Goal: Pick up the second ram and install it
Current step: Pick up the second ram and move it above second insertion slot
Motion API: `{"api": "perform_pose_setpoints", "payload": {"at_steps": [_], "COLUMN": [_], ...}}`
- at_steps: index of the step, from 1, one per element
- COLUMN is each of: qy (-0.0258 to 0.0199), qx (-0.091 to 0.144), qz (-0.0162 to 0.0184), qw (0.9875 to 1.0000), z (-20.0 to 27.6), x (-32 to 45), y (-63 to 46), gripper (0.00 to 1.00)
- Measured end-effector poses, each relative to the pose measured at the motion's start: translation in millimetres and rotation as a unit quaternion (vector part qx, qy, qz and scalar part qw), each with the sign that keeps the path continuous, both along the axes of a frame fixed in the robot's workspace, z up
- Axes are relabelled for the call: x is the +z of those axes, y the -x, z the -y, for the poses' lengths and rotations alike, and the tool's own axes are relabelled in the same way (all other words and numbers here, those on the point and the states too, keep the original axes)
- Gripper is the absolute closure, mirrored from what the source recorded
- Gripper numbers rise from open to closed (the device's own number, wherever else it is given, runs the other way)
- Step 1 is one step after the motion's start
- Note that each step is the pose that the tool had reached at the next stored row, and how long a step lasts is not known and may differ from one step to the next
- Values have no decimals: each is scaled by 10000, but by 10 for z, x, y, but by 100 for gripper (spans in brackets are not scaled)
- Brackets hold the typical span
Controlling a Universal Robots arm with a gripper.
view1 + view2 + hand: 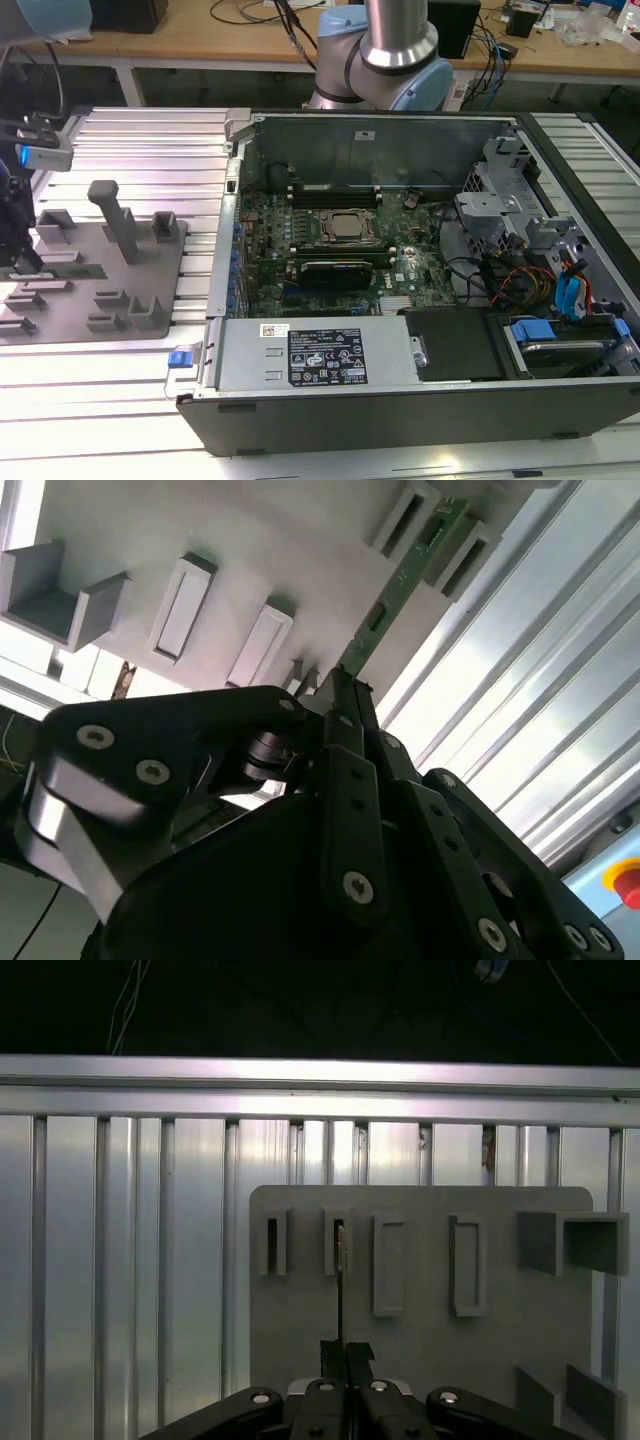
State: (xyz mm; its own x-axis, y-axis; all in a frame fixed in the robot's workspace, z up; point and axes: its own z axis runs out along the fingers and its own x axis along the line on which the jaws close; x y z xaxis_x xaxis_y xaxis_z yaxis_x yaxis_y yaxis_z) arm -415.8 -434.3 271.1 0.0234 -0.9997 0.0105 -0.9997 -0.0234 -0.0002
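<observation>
Matt plastic holder plate [430, 1360], glossy ribbed aluminium table [120, 1260], matt black metal pincer [345, 1348], bare circuit-board second ram [404, 580].

This is looking like a robotics lab: a robot arm [398, 40] is standing behind an open desktop computer [400, 420] lying on a ribbed aluminium counter [150, 150] beside a grey fixture plate [155, 268], and cables [250, 12] are trailing over a wooden counter [200, 45] behind.

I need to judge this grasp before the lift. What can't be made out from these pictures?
Second wrist view: the fingers hide the near end of the memory stick, so grip depth is unclear.
First wrist view: the memory stick shows edge-on; its chips cannot be seen.
Exterior view: the memory slots are too small to tell which are filled.
</observation>
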Motion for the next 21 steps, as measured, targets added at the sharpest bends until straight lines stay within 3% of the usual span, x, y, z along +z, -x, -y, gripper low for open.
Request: {"api": "perform_pose_setpoints", "payload": {"at_steps": [3, 7, 9, 13, 21], "qy": [0, 0, 0, 0, 0], "qx": [0, 0, 0, 0, 0], "qz": [0, 0, 0, 0, 0], "qw": [10000, 10000, 10000, 10000, 10000], "z": [0, -2, -3, -5, -11], "x": [93, 386, 452, 702, 1037], "y": [0, 0, 0, 0, 0], "gripper": [91, 91, 91, 91, 91]}}
